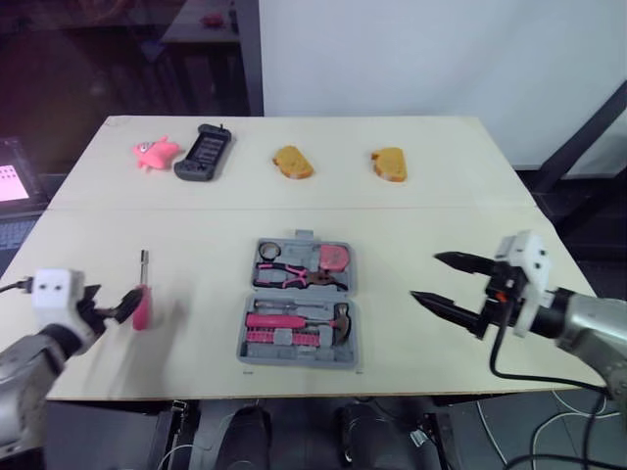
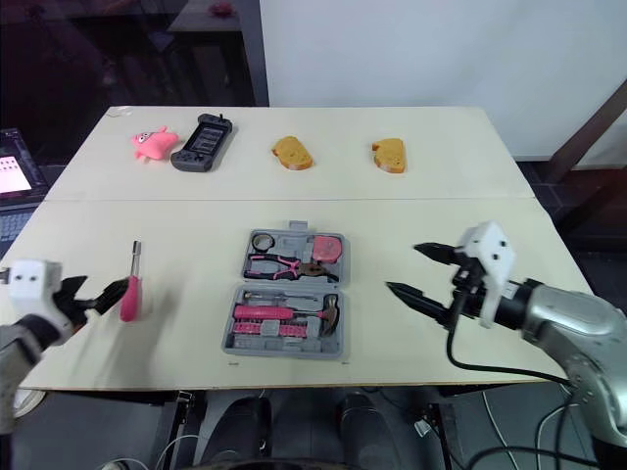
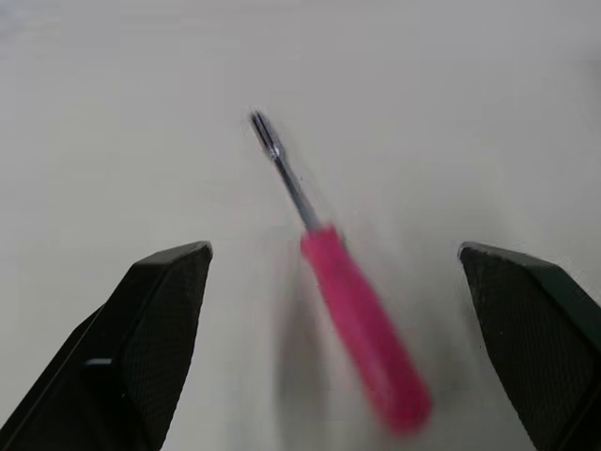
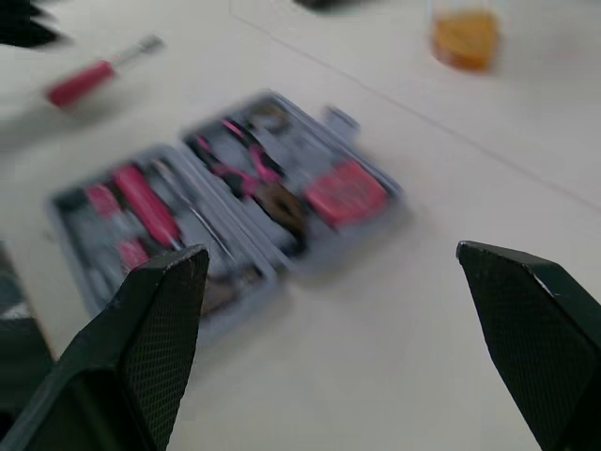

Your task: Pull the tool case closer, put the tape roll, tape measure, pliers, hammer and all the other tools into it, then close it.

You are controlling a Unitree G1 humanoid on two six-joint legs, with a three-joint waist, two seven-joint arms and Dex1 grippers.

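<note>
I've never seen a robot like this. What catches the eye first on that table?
An open grey tool case, packed with pink-handled tools, lies at the middle of the table near its front edge. To its left a pink screwdriver lies loose just ahead of the open left gripper, while the open right gripper hovers on the case's right.

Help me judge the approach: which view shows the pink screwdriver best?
Left wrist view: the screwdriver lies close up between the fingers of the open left gripper. The eye views show it small; the right wrist view, blurred and far.
</note>
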